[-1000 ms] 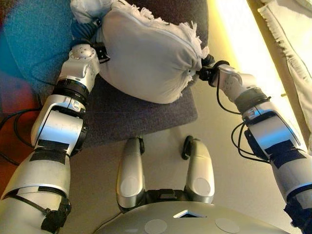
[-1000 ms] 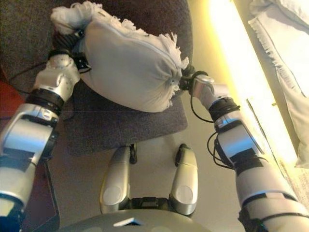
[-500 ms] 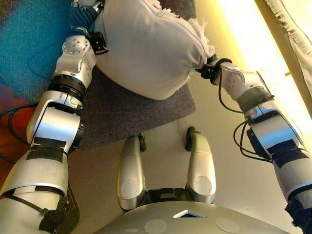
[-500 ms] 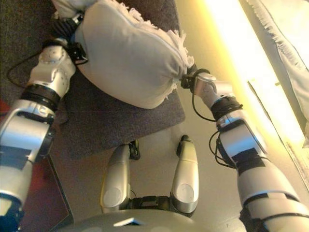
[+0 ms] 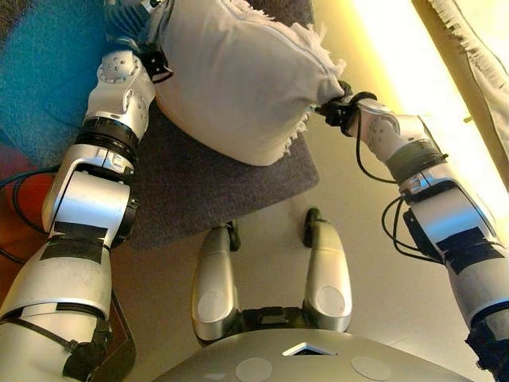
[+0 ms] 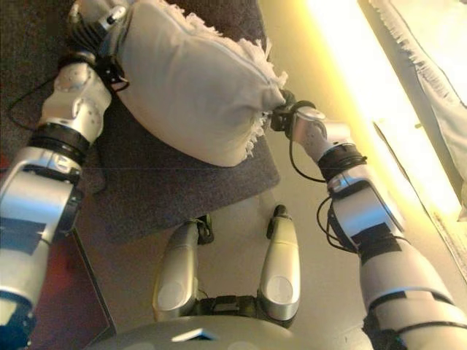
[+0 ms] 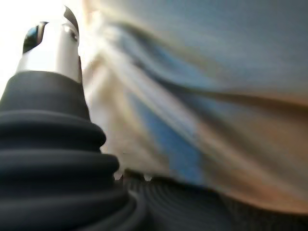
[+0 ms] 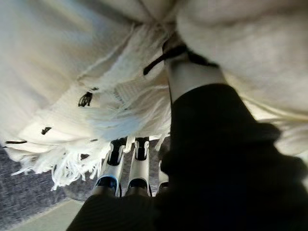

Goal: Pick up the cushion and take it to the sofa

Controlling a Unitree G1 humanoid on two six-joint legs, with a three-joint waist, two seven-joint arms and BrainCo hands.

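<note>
— So why is the cushion [image 5: 238, 76] held like that?

— It hangs between the two hands, clear above the grey seat [image 5: 199, 187], gripped at opposite corners so it will not sag. The right hand [image 8: 130, 163] has its fingers spread at the fringed corner. The left hand [image 5: 131, 16] is at the far corner; I cannot tell how its fingers sit.

— Any label or writing?

— None that can be read. The sofa [image 6: 430, 65] lies off to the right.
</note>
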